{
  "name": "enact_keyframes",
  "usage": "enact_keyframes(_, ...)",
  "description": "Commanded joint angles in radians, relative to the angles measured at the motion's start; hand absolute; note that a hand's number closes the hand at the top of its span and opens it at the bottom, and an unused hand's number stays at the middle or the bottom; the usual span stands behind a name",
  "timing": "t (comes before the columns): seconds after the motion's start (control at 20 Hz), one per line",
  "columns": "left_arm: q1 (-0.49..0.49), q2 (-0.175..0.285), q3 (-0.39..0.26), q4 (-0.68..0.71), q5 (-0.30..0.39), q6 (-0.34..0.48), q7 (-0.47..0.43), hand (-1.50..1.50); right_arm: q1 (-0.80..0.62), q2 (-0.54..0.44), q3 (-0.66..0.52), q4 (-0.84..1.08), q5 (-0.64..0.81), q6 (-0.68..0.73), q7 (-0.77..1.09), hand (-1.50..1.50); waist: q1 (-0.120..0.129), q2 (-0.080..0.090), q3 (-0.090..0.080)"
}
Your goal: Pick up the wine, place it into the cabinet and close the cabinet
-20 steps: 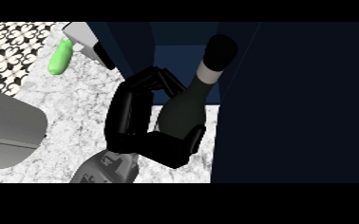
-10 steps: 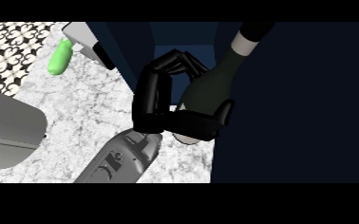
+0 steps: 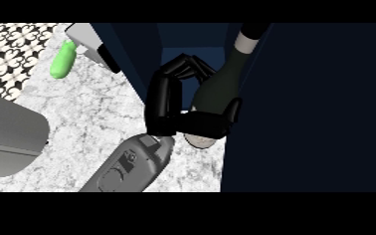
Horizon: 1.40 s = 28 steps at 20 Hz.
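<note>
**While clasped in the left hand, the wine leans at the cabinet's mouth**

Where the grey forearm (image 3: pixel 129 167) comes up from the lower edge, left of the middle, its black left hand (image 3: pixel 163 104) is wrapped round the wine bottle (image 3: pixel 220 87). The fingers (image 3: pixel 183 65) arch over the far side of the bottle's shoulder, and the thumb (image 3: pixel 224 117) crosses the near side low on the body. The bottle is dark green and tilted. Its pale base (image 3: pixel 200 140) is nearest the viewer, below the thumb and over the counter's edge. Its neck, with a light band and a black cap, points up and to the right.

The neck lies against the blue recess of the cabinet (image 3: pixel 308 104), between a dark panel on the left and the wide dark face on the right. Whether the base touches the counter cannot be told.

The marbled counter (image 3: pixel 88 109) fills the left part. Well apart from the hand, a green oblong thing (image 3: pixel 62 59) lies on it, beside a pale block (image 3: pixel 86 36). A grey rounded object (image 3: pixel 18 139) is cut off by the left edge.
</note>
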State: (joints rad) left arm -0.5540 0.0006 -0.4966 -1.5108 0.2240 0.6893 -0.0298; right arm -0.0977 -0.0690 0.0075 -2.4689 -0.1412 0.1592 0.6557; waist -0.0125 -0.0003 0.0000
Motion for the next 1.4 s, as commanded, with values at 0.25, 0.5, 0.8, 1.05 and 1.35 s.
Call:
enact_keyframes(0.25,-0.042,-0.001,-0.022,0.168,0.145,0.025,-0.172,1.50,0.019,0.001,-0.040,-0.061,-0.102,-0.001,0.008,-1.50,0.001,0.001,0.000)
enact_keyframes(0.5,-0.065,0.000,-0.017,0.252,0.055,0.050,-0.166,1.50,0.046,0.005,0.004,-0.120,-0.060,-0.006,0.031,-1.50,-0.001,-0.001,0.000)
enact_keyframes(0.8,0.006,0.000,0.023,0.322,0.056,-0.018,-0.308,1.50,0.011,0.019,0.046,-0.128,-0.034,-0.042,0.070,-1.50,0.003,0.000,0.000)
enact_keyframes(1.05,-0.026,0.010,0.115,0.381,0.087,-0.080,-0.350,1.50,0.047,0.007,0.015,-0.138,-0.069,-0.015,0.054,-1.50,0.001,0.000,0.000)
enact_keyframes(1.35,-0.063,-0.001,0.127,0.480,0.164,-0.077,-0.432,1.50,0.042,-0.001,-0.060,-0.033,-0.131,0.026,-0.042,-1.50,-0.003,0.002,0.000)
